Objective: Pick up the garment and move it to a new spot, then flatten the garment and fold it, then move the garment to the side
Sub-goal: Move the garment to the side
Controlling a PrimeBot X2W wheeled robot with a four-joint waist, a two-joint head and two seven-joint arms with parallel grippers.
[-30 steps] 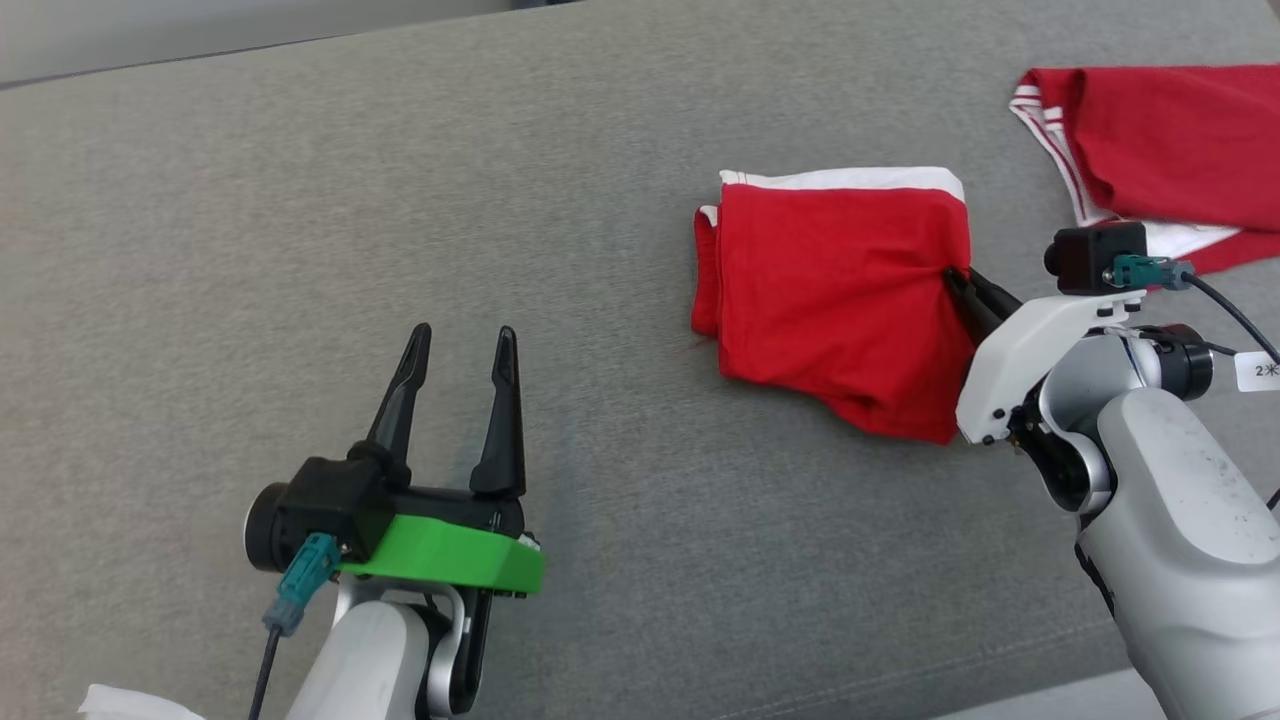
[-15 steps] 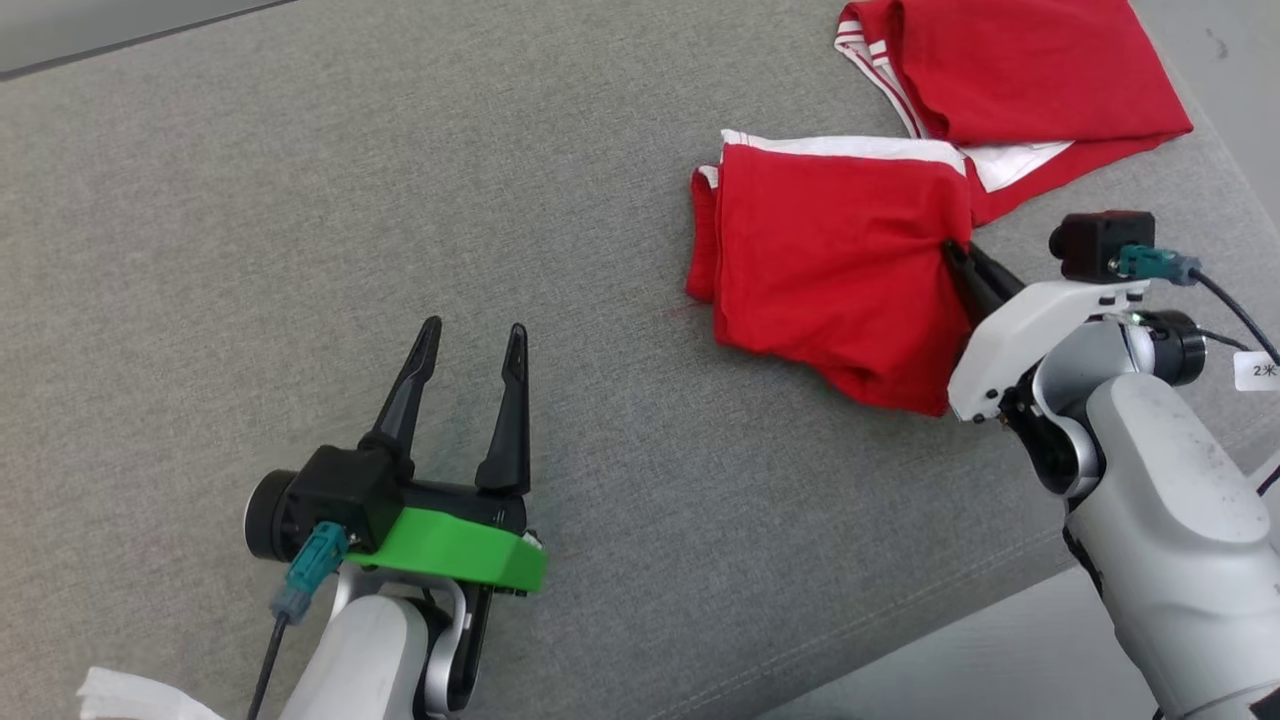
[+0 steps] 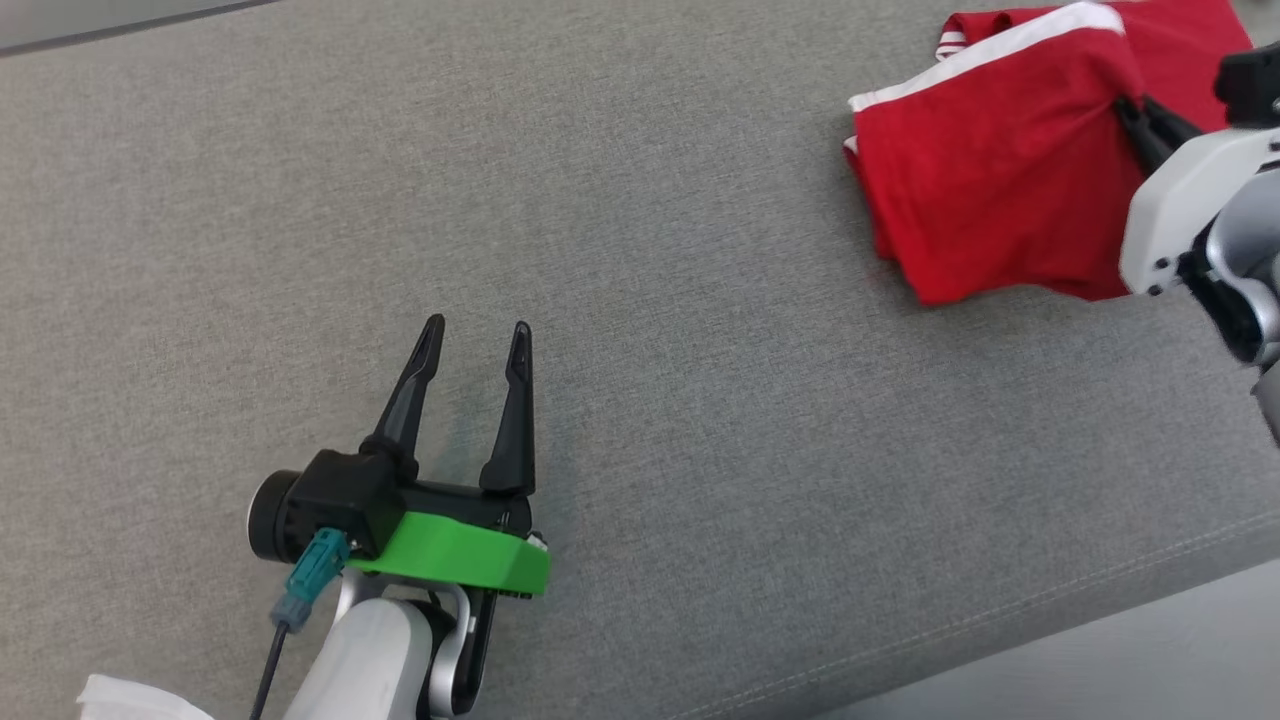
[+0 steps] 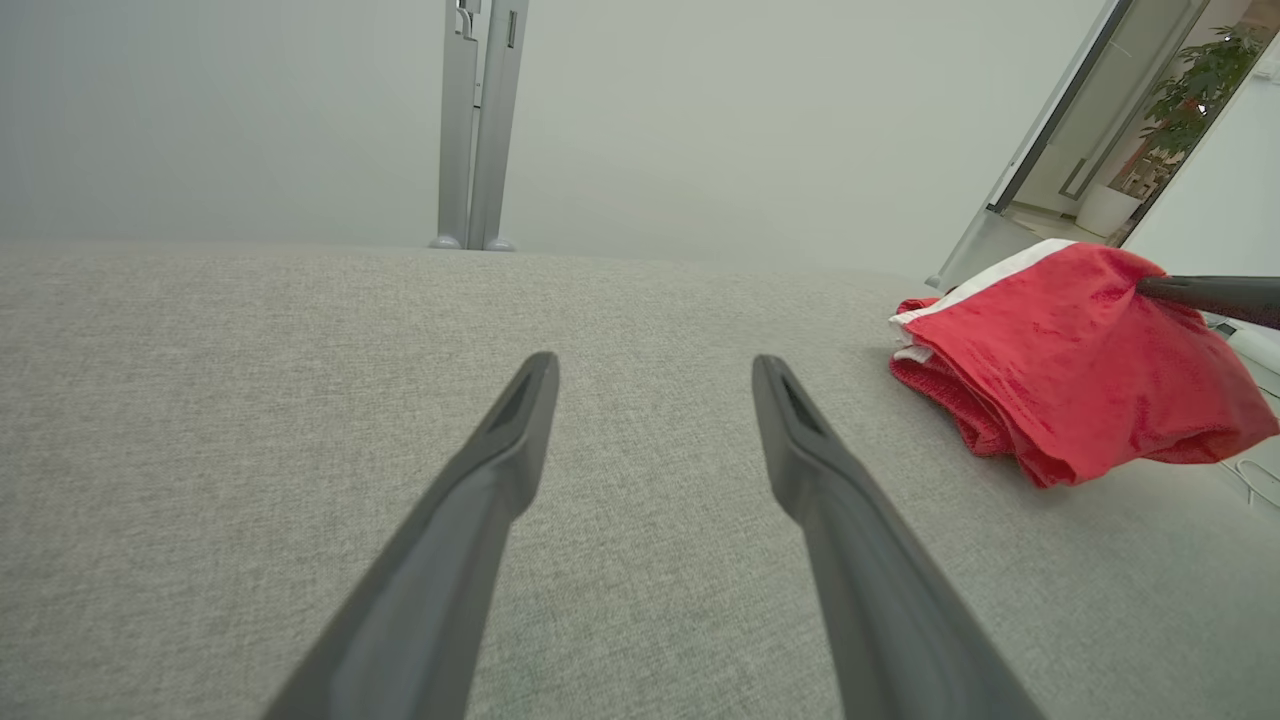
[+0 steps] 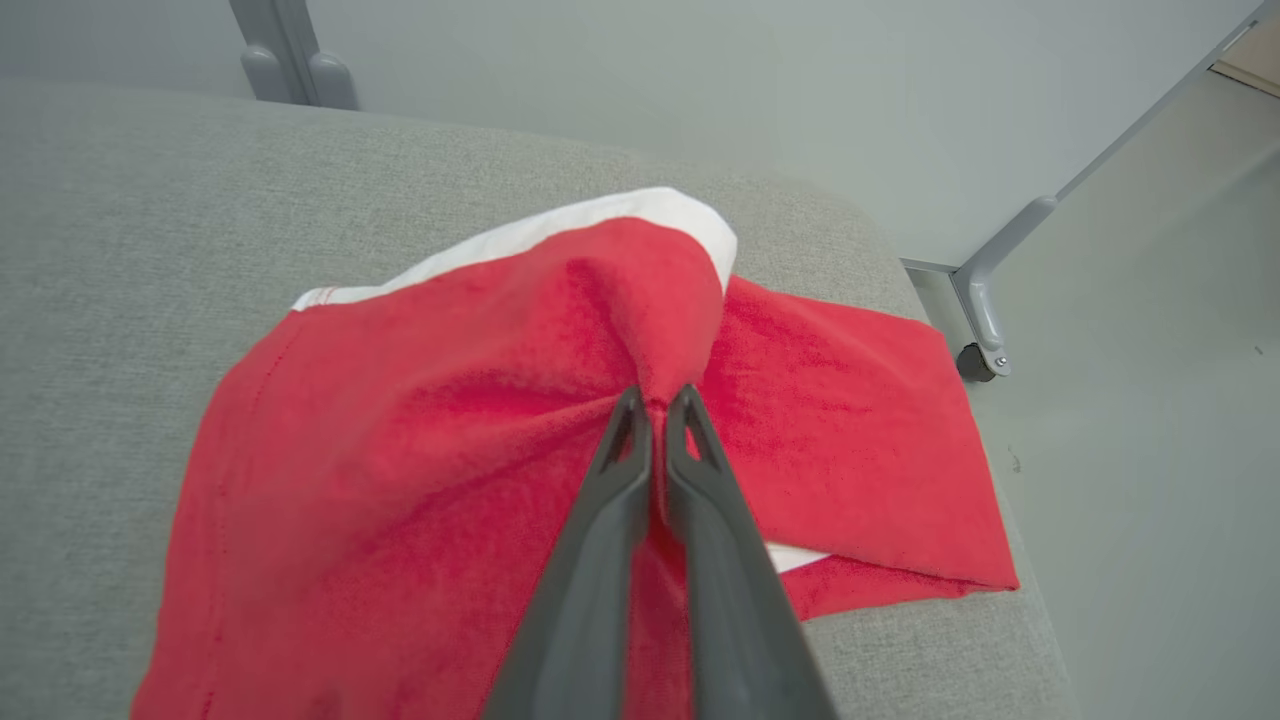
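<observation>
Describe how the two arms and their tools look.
The left tool has two long, black, tapering fingers on a black base with a green collar. A teal connector with a dark cable plugs in beside it; the forearm is pale grey. The right tool has similar dark fingers on a white housing.

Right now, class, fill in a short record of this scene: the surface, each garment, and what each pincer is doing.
surface: grey woven fabric
garment: red with a white band, folded, near the surface's right end
second garment: red, lying partly under the first
left pincer: open, empty, well apart from both garments
right pincer: shut on the garment, cloth bunched at its tips
</observation>
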